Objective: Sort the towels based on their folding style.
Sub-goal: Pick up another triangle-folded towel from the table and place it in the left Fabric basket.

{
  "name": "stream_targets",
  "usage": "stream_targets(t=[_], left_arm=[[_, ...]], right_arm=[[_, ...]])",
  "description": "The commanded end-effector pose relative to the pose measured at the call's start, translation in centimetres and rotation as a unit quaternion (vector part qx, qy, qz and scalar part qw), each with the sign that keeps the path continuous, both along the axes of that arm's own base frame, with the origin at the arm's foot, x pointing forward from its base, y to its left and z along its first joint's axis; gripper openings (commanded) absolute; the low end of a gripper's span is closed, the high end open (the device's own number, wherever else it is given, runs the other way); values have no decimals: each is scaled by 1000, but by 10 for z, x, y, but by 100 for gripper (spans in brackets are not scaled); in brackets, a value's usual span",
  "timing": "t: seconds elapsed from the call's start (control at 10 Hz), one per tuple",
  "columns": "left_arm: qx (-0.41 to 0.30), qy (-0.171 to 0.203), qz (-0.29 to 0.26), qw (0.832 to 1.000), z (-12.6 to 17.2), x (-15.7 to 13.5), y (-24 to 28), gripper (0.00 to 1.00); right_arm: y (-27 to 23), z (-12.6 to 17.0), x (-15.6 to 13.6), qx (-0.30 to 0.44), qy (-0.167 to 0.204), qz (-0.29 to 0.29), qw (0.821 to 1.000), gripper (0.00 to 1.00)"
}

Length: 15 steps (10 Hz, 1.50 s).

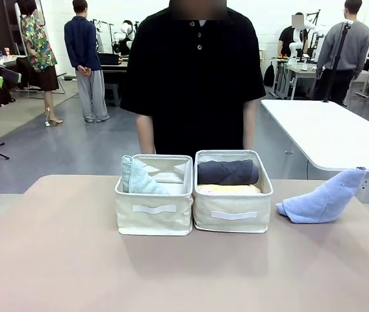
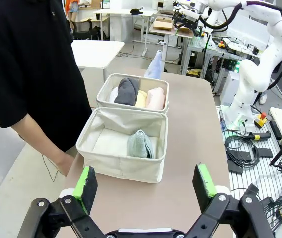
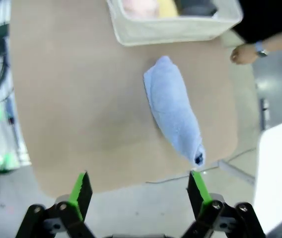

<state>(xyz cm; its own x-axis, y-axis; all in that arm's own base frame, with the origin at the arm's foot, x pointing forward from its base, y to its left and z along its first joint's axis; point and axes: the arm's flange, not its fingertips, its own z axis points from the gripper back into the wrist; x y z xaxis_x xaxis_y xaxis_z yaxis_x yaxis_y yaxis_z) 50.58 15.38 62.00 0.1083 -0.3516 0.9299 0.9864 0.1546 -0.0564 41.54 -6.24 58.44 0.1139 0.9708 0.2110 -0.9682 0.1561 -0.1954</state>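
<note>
- Front view: two cream fabric bins stand side by side, touching, at the middle of the tan table [image 1: 54, 260], with a person [image 1: 194, 78] in a black shirt standing just behind them at the far edge.
- The left bin [image 1: 154, 218] holds a teal towel [image 1: 139, 177] folded into a cone, leaning against its left wall.
- The right bin [image 1: 232, 218] holds rolled towels: a dark grey towel [image 1: 228, 172] lies on top at the back, with a yellow towel [image 1: 229, 189] in front of it.
- A light blue towel [image 1: 321, 200], also a cone, lies on the table at the right of the frame, near the right bin but apart from it, its narrow end pointing to the upper right.
- Left wrist view: the left gripper [image 2: 145, 181] hangs spread wide and empty at the bottom of the frame, above the table before the left bin, where the teal towel lies on the floor of the bin.
- Farther up the frame, a pink towel [image 2: 156, 98] sits beside the yellow and dark grey rolls in the right bin; the person's hand [image 2: 66, 162] rests at the table's edge at lower left.
- Right wrist view: the right gripper [image 3: 140, 191] hovers spread wide and empty at the bottom of the frame, above the light blue towel, which lies slantwise at centre frame, just below the right bin.
</note>
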Motion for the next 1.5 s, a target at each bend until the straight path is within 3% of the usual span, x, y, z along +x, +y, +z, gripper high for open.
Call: stream_targets(t=[0.0, 0.1, 0.3, 0.7, 0.9, 1.0, 1.4], left_arm=[[13, 1, 4, 1000, 0, -2, -2, 100], [13, 1, 4, 1000, 0, -2, -2, 100], [13, 1, 4, 1000, 0, -2, -2, 100], [13, 1, 4, 1000, 0, -2, -2, 100], [13, 1, 4, 1000, 0, -2, -2, 100], [13, 1, 4, 1000, 0, -2, -2, 100], [13, 1, 4, 1000, 0, -2, -2, 100]], right_arm=[[-9, -1, 52, -71, 19, 102, 992, 100], [-11, -11, 72, -66, 35, 124, 989, 100], [-16, -45, 107, -79, 72, 88, 990, 100], [-11, -98, 128, -76, 49, 51, 995, 100], [-6, -100, 126, -57, 22, 32, 998, 100], [-12, -95, 131, -78, 58, 61, 993, 100], [-12, -95, 131, -78, 58, 61, 993, 100]])
